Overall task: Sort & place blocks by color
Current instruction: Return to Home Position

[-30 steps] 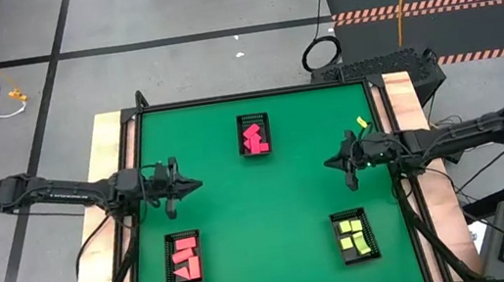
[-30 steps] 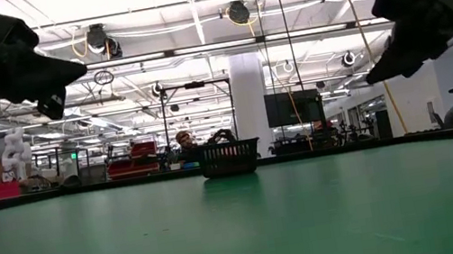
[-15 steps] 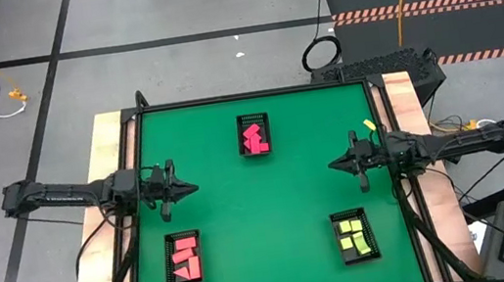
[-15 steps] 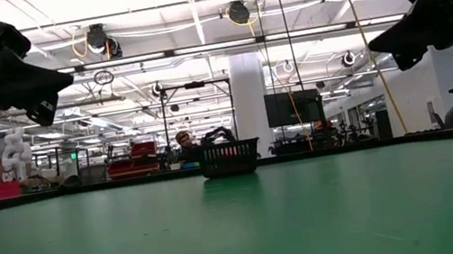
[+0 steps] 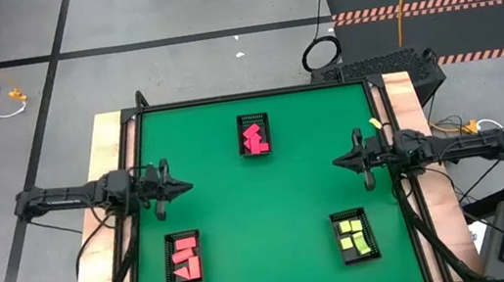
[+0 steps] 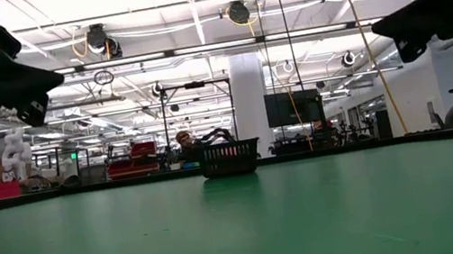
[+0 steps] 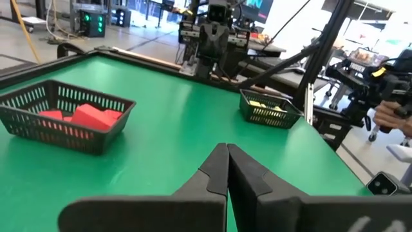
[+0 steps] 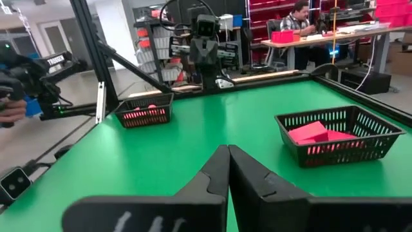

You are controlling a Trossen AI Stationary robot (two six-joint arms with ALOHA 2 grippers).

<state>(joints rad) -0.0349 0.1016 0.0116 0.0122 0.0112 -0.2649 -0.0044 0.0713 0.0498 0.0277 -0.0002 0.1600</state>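
Blocks: all the blocks I can see lie inside three black mesh trays; the high view shows no loose block on the green desk (image 5: 261, 204).
Pink blocks (image 5: 254, 141): in the far tray (image 5: 251, 117), at the middle of the far side of the desk.
Coral-red blocks (image 5: 185, 259): in the near left tray (image 5: 180, 235).
Yellow-green blocks (image 5: 353, 238): in the near right tray (image 5: 348, 213).
Why placed so: each tray holds one colour only, and the trays stand well apart, so colours cannot mix. I judge the sorting to be finished.
Left claw (image 5: 187, 184): above the left side of the desk, raised off the surface and pointing toward the middle. Its fingers (image 7: 217, 169) are pressed together and carry nothing.
Right claw (image 5: 335, 162): above the right side and facing the left one. Its fingers (image 8: 219, 169) are also pressed together and empty.
Why held so: with nothing left to pick, I judge both arms are heading for their rest pose; a closed, lifted claw catches on no tray.
Edges: a dark frame (image 5: 246, 95) runs around the green surface. The two near trays sit near the front edge but apart from the frame.
Open room: the middle of the desk is bare between the two claws. Each claw is well apart from the other and from every tray. Each near tray lies beside its arm's base, so a low swing there could hit it.
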